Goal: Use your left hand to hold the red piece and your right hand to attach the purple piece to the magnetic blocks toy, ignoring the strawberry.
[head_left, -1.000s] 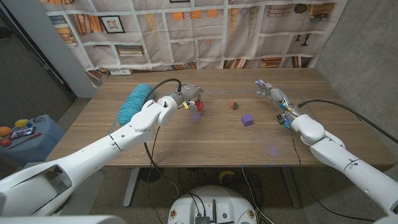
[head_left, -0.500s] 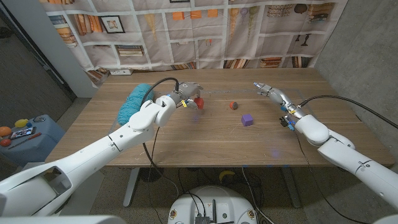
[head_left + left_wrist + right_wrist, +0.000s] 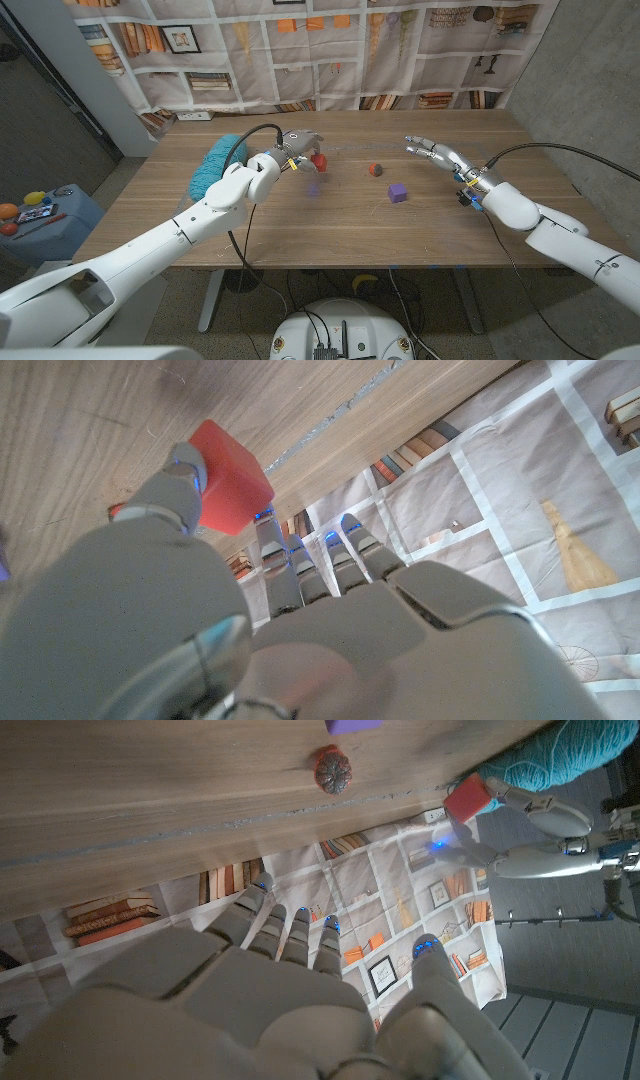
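Head view: grainy wooden table [image 3: 300, 215]. The left hand [image 3: 295, 152] pinches a glossy red plastic cube [image 3: 319, 160], while a small purple cube [image 3: 398, 192] sits near the right hand [image 3: 436, 154], fingers spread and reaching further left than before. Left wrist: fingers [image 3: 180, 485] touching the red cube. Right wrist: a round dull-red strawberry [image 3: 332, 768] beyond its fingertips.

The scene was evenly and softly lit, with no hard shadows on the worktop [image 3: 330, 215] and only faint violet light spots on the wood below the fingers. The head view was sharp but bowed at its edges, the backdrop's lines curving. In both wrist views the near hand was blurred and dim, while small blue lights glowed on the fingers [image 3: 268, 550]; the wood grain beyond stayed crisp
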